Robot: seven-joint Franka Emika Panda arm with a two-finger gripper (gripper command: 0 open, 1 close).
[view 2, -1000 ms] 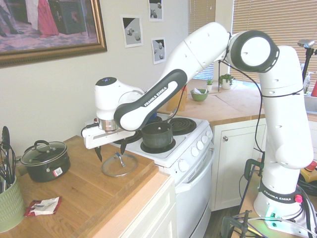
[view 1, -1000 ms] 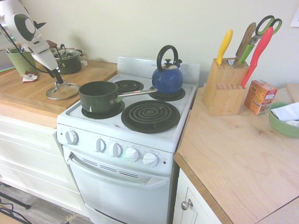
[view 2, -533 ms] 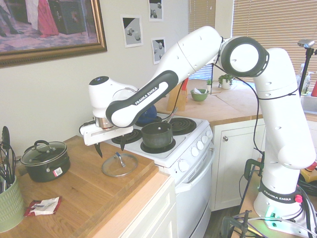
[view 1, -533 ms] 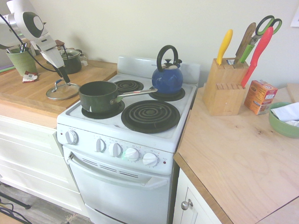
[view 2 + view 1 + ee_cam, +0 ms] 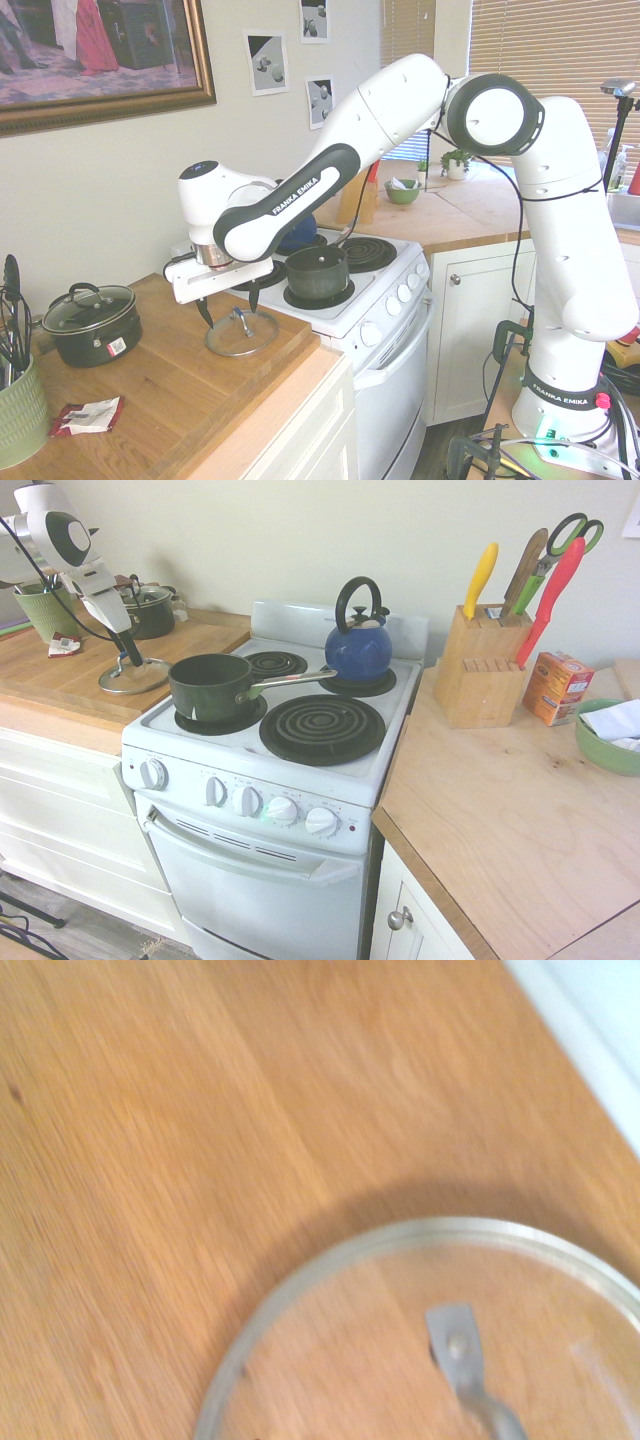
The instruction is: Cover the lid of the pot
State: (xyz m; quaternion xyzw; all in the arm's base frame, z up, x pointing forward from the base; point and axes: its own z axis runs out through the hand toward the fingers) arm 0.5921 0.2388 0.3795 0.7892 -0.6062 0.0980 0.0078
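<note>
Above the glass lid, the open tool points downward.

We see pale walls bearing a gold-framed painting, slatted blinds at the far windows, wooden countertops beside a white stove, white cabinets and grey floor.

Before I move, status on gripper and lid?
Gripper open, fingers apart near the lid's handle. Lid flat on wooden counter, ungrasped. Pot uncovered on stove; nothing seen between.
</note>
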